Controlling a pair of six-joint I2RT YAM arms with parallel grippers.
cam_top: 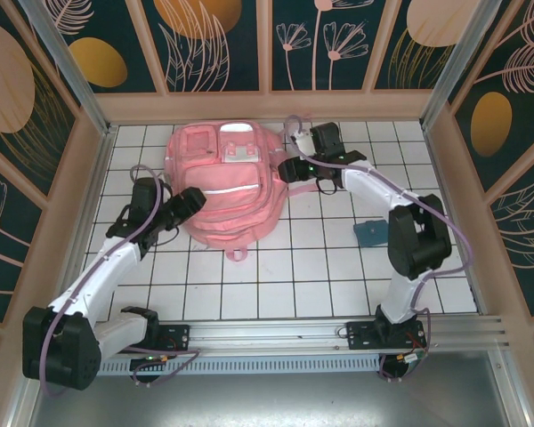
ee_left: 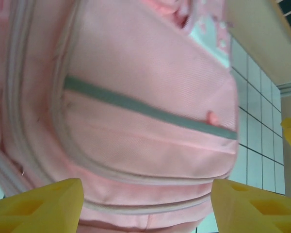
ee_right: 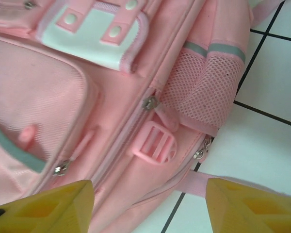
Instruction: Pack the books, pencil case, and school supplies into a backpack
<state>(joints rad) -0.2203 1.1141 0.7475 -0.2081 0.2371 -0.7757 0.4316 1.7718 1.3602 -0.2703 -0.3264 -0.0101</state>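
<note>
The pink backpack (cam_top: 222, 182) lies flat on the white tiled table at the back centre, front pockets up. My left gripper (cam_top: 192, 201) is at its lower left side. In the left wrist view that gripper (ee_left: 145, 213) is open, yellow fingertips (ee_left: 39, 204) spread wide over the backpack (ee_left: 136, 111) and its zip seams. My right gripper (cam_top: 290, 169) is at the bag's right side. It is open too (ee_right: 148, 208), above the backpack (ee_right: 111, 160) near a pink buckle (ee_right: 155, 143) and the mesh side pocket (ee_right: 203, 92). Neither holds anything. The books are out of view.
A small flat teal thing (cam_top: 369, 233) lies on the tiles right of the backpack, partly behind the right arm; I cannot tell what it is. Wooden walls (cam_top: 267, 105) enclose the table on three sides. A pink strap (ee_right: 223, 187) trails onto the tiles.
</note>
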